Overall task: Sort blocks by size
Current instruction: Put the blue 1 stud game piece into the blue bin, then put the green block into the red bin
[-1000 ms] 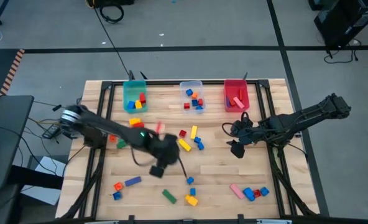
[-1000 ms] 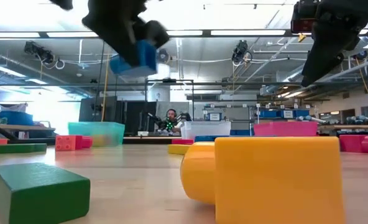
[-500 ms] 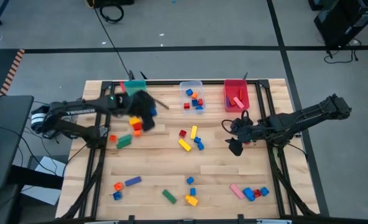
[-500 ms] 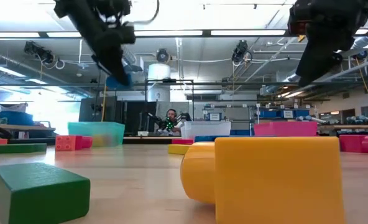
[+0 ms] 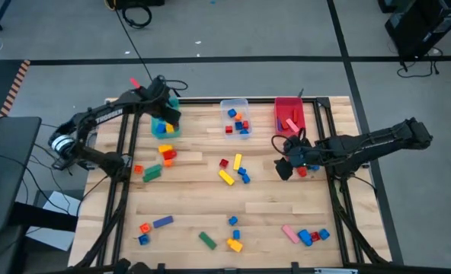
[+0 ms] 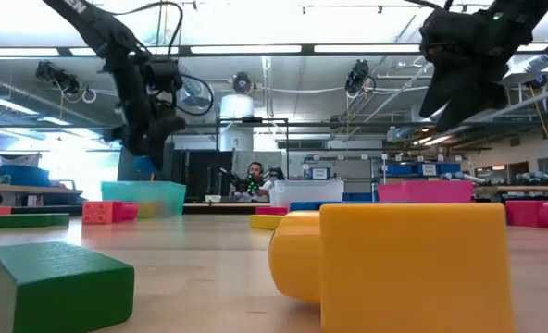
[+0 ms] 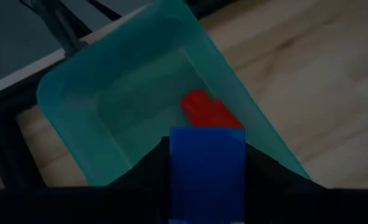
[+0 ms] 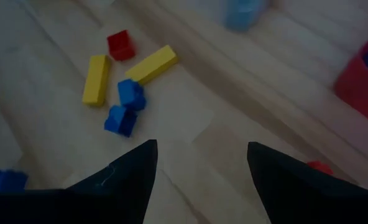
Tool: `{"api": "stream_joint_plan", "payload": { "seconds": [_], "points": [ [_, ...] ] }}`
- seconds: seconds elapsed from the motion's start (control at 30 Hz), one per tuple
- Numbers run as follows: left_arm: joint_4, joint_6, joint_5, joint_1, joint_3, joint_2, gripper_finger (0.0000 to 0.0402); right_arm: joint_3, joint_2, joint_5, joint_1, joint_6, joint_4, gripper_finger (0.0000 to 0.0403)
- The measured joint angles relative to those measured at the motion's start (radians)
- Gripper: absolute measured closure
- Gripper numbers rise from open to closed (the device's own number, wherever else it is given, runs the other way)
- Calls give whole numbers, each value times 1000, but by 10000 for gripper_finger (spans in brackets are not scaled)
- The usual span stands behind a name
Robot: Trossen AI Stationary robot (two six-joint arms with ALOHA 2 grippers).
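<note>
Many loose blocks (image 5: pixel 234 245) lie along the near edge of the desk (image 5: pixel 263 205), a green one (image 5: pixel 206 240) among them; mid-desk, the right tool (image 5: pixel 285 169) hangs with its fingers wide and nothing between them, yellow bars (image 8: pixel 97 79) beneath; at the far edge, the left tool (image 5: pixel 167 114) holds a blue block (image 7: pixel 207 168) above the teal bin (image 7: pixel 103 93), where a red block (image 7: pixel 210 112) lies.
</note>
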Motion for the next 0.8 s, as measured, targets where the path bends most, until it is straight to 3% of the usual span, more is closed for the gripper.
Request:
{"api": "stream_joint_plan", "payload": {
  "seconds": [0.07, 0.27, 0.4, 0.63, 0.8],
  "points": [
    [12, 1, 5, 17, 0, 19, 260, 0, 0, 0, -14, 7, 0, 139],
    [54, 7, -16, 27, 0, 38, 150, 0, 0, 0, -49, 8, 0, 139],
    [67, 10, -24, 26, 0, 37, 107, 0, 0, 0, -63, 7, 0, 139],
    [-57, -45, -14, 13, 61, 37, 92, 0, 0, -1, -67, -13, 0, 139],
    [-159, -72, -3, -60, 109, 11, 91, 0, 0, -10, -67, -46, 0, 139]
  ]
}}
